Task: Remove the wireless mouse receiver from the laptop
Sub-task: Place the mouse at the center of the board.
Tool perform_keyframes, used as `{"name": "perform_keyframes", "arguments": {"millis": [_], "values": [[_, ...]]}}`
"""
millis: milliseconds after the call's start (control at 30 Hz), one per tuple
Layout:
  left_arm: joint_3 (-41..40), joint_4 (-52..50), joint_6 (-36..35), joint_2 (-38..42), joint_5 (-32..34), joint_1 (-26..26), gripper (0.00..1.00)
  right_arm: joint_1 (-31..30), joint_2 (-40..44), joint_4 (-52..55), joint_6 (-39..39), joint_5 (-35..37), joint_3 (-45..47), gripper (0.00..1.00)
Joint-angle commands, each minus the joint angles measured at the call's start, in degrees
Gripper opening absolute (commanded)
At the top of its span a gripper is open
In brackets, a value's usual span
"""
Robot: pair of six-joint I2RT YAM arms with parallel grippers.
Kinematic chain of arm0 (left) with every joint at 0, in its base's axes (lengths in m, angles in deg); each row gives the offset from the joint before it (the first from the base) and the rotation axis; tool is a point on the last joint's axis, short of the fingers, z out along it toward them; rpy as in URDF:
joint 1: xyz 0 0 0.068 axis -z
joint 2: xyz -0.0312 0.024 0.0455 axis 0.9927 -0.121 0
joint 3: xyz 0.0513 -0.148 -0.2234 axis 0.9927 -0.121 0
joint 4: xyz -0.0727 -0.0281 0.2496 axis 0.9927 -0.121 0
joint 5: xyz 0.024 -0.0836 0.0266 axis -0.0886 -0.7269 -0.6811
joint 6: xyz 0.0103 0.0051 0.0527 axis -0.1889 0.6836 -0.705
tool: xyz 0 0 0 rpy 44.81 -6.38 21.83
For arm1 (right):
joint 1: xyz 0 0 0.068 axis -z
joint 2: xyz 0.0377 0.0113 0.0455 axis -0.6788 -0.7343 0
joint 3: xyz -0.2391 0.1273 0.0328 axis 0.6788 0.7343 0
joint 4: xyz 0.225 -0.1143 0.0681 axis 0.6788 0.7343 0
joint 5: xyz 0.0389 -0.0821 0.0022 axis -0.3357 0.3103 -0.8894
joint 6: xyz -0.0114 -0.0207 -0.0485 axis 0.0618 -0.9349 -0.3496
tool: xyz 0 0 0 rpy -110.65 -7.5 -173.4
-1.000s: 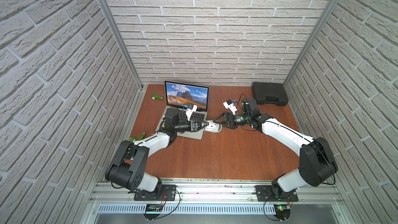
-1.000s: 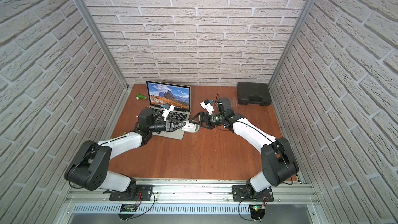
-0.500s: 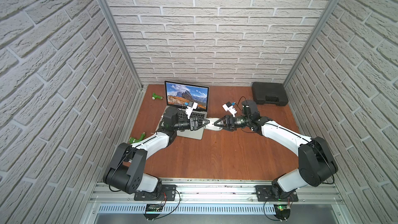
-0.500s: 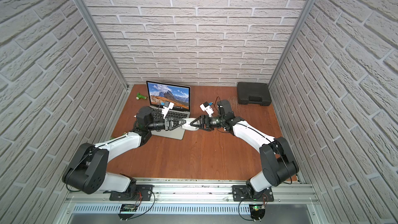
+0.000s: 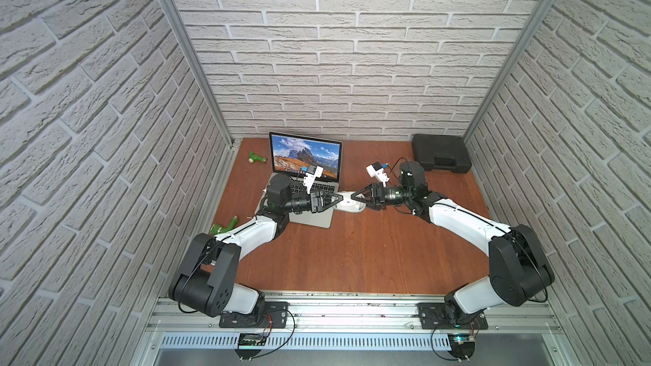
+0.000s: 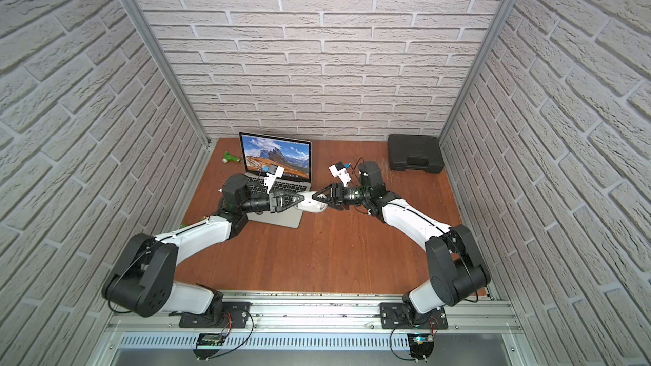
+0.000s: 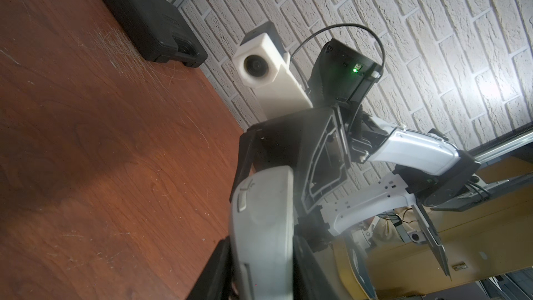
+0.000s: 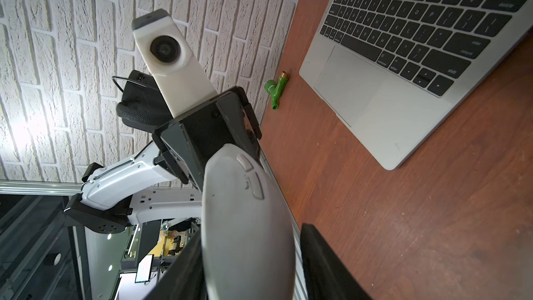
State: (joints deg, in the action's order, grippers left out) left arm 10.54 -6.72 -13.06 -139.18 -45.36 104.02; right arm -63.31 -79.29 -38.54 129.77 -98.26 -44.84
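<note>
in both top views the laptop (image 5: 305, 156) (image 6: 276, 152) stands open at the bench's (image 5: 352, 258) eleven o'clock. the wireless mouse receiver is too small to make out. at the laptop's three o'clock the left pincer (image 5: 340, 198) clenches a light-grey computer mouse (image 5: 350, 204).

left wrist view: the right pincer (image 7: 269, 197) straddles the mouse's far end.

right wrist view: whether it grips, i cannot tell.

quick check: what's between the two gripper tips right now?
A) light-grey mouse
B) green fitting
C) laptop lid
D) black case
A: in both top views the light-grey mouse spans the gap between the left gripper and the right gripper, beside the laptop. Each wrist view shows it between that arm's fingers.
</note>
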Motion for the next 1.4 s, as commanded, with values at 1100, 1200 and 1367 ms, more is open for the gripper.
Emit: {"name": "perform_keyframes", "arguments": {"millis": [1100, 1200, 1367], "values": [[2.2, 1.2, -2.6, -1.0, 3.9, -0.7, 0.83, 0.8, 6.9, 15.7, -12.9, 4.9, -3.3, 0.03], [0.2, -0.6, -3.6, 1.1, 7.0, -3.4, 0.87, 0.4, 8.2, 31.0, -25.3, 15.3, -8.0, 0.03], [-3.0, -17.1, -12.8, 9.8, 20.8, -10.1, 0.89, -9.7, 10.6, 46.3, -44.4, 54.2, -14.8, 0.03]]}}
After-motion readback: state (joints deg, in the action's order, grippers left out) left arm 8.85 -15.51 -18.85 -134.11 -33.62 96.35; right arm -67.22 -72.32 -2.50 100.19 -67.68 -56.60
